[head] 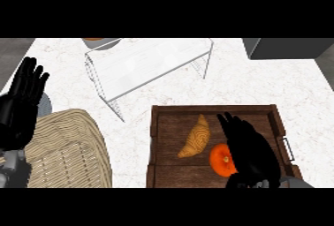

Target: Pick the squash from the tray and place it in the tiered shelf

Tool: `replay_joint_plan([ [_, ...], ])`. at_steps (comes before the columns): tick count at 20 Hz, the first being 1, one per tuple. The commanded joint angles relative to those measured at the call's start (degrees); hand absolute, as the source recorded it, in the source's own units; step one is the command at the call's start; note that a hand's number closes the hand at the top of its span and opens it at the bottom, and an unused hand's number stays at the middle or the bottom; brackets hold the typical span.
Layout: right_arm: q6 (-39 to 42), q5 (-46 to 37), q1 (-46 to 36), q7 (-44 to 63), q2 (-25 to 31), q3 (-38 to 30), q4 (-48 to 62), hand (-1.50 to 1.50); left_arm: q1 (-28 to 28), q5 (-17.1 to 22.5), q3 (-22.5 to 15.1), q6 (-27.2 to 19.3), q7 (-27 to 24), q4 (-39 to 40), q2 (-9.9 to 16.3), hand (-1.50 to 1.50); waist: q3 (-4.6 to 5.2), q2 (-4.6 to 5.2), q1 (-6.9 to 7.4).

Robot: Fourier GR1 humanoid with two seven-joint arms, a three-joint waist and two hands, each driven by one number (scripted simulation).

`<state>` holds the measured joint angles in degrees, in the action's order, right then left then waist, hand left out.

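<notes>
A tray [171, 145] sits on the counter [241, 84] at the near right. In it lie a croissant [195, 137], toward the middle, and a squash [220, 159] just right of and nearer than the croissant. The right hand [248, 148] hangs over the tray's right half, covering the squash's right side. Far and left of the tray stands the tiered shelf [146, 64], well apart from it. A bowl [101, 42] shows at the far edge, behind the shelf's left corner. A woven basket [65, 150] lies at the near left, left of the tray. The left hand [23, 103] rests at the left edge, fingers up, beside the basket's far side.
</notes>
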<state>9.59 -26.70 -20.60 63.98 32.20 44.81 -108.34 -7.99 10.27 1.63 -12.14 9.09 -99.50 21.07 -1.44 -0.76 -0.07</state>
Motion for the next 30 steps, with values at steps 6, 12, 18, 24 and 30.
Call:
replay_joint_plan([
  [6, -0.89, -3.23, 1.97, -0.39, -2.01, -3.00, 4.81, -1.50, 5.75, -3.02, -3.90, -1.98, -2.88, 2.88, -5.08, 0.00, 1.46, 0.88, 0.24],
  [12, -1.89, -8.69, 4.56, -0.62, -6.69, 0.50, 5.77, -1.50, 3.26, -5.12, -4.64, -3.49, 0.24, 2.67, -5.38, 0.00, 1.44, 0.83, -0.10],
  [18, -2.73, -9.54, 6.40, -3.52, -8.87, -0.88, 11.37, -1.50, 2.37, -4.04, -3.43, -2.92, 1.80, 2.43, -5.26, 0.00, 1.42, 0.90, -0.02],
  [24, -2.83, -13.18, 5.94, -8.71, -9.59, 2.04, 16.25, 1.50, 4.39, -2.29, -1.45, -0.04, -0.64, 3.16, -3.71, 0.00, 1.44, 0.90, 0.63],
  [30, -2.54, -16.94, 5.62, -11.20, -5.95, 1.42, 12.45, 1.50, 5.02, -4.35, -3.58, -1.99, 0.39, 1.13, -5.76, 0.00, 1.42, 0.69, 0.06],
])
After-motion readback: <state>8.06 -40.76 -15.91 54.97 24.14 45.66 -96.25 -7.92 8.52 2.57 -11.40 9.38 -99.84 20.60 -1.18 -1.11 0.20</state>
